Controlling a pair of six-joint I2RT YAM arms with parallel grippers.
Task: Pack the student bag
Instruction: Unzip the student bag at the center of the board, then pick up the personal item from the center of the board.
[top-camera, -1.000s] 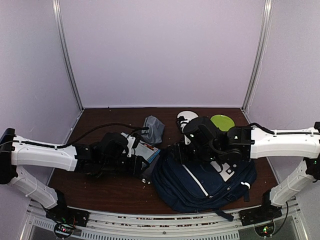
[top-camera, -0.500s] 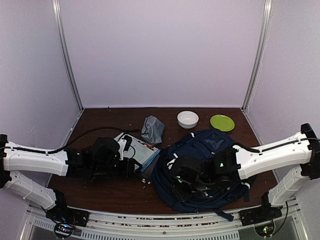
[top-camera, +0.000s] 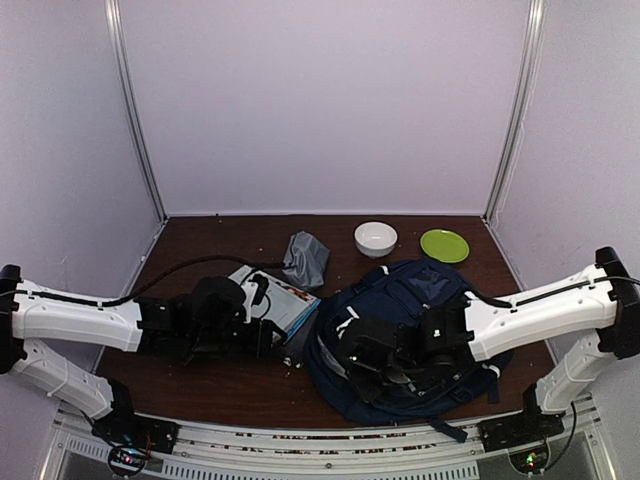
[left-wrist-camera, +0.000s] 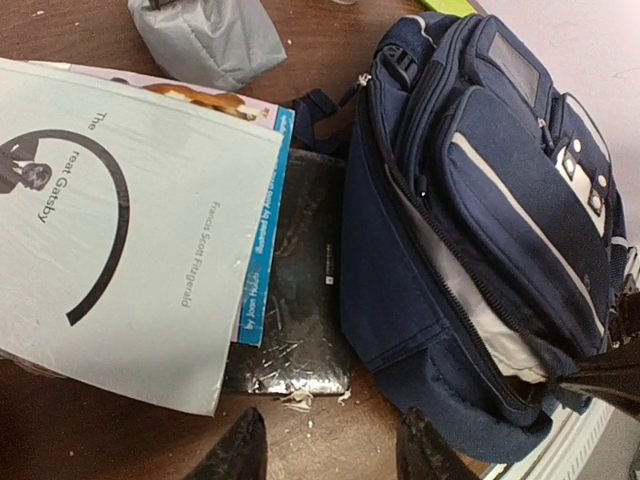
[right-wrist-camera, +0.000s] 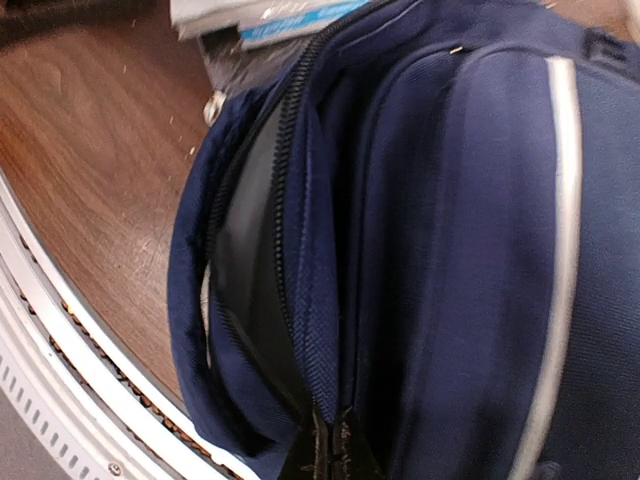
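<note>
The student bag (top-camera: 420, 310), navy with a white stripe, lies on its back at the table's right half; its main zip gapes open (right-wrist-camera: 250, 250). My right gripper (right-wrist-camera: 330, 452) is shut on the fabric edge of that opening, at the bag's near-left side (top-camera: 365, 362). My left gripper (left-wrist-camera: 335, 462) is open, low over bare table just in front of a black flat case (left-wrist-camera: 300, 310). On that case rest a blue book (left-wrist-camera: 262, 255) and a pale "The Great Gatsby" book (left-wrist-camera: 130, 250). The stack touches the bag's left side (left-wrist-camera: 400, 270).
A grey fabric pouch (top-camera: 307, 258) lies behind the books. A white bowl (top-camera: 375, 238) and a green plate (top-camera: 444, 245) stand at the back right. Small scraps litter the wood near the case (left-wrist-camera: 295, 400). The table's metal front rail (right-wrist-camera: 60, 370) runs close under the bag.
My right arm has come down from above the bag's rear to its near-left side and shut on the opening's edge. The left arm has barely shifted.
</note>
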